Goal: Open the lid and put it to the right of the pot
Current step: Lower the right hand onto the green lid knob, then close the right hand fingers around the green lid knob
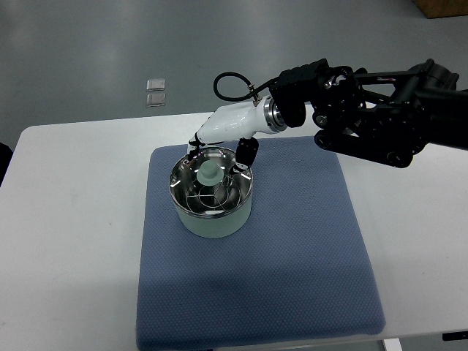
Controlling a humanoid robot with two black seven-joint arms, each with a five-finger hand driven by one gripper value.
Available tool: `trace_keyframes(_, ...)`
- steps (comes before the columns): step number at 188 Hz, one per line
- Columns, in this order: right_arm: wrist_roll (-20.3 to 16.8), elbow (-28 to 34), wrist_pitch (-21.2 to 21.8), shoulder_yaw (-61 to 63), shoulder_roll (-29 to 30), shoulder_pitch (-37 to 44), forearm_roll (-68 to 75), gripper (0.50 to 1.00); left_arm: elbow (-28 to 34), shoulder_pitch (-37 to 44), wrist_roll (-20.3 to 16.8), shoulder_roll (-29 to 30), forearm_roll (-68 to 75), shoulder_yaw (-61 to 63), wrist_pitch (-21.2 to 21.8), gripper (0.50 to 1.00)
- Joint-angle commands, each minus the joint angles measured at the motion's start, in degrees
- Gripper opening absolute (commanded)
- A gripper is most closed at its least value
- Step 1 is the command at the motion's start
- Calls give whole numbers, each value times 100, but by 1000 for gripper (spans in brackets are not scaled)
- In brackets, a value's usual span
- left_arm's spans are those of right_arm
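A pale green pot [212,219] stands on the left part of a blue mat [292,248]. A glass lid [191,191] with a pale green knob [210,173] sits on the pot. My right hand [218,157], white with dark fingertips, reaches in from the right and hovers over the far side of the lid. Its fingers [245,153] are spread on either side of the knob and hold nothing. The left hand is out of view.
The mat lies on a white table [73,219]. The mat to the right of the pot is bare. The black right arm [380,117] spans the upper right. Two small clear packets [156,91] lie on the floor beyond the table. A dark sliver [4,161] shows at the left edge.
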Motion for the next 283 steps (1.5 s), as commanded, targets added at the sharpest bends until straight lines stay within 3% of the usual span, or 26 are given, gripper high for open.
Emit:
trace_keyframes(1,-29,-7,-8,-32,8,16,-19,789,0,0,4,0,0,-5,1,1000)
trace_keyframes(59,-37,1,-8,-23,43,25,-10,736,0,0,-5,0,0,-5,1,1000)
trace_keyframes(180,-64,-7,-8,-94,157,34,-28,729,0,0,-5,0,0,-5,1,1000)
trace_keyframes(206,-73,-7,-8,-94,157,34,-45,721,0,0,4,0,0,-5,1,1000)
trace_keyframes(211,-73,-7,1,-94,157,34,-63,699,0,0,-5,0,0,-5,1,1000)
trace_keyframes(283,-108,-16,-8,-102,166,34,-63,690,0,0,4,0,0,-5,1,1000)
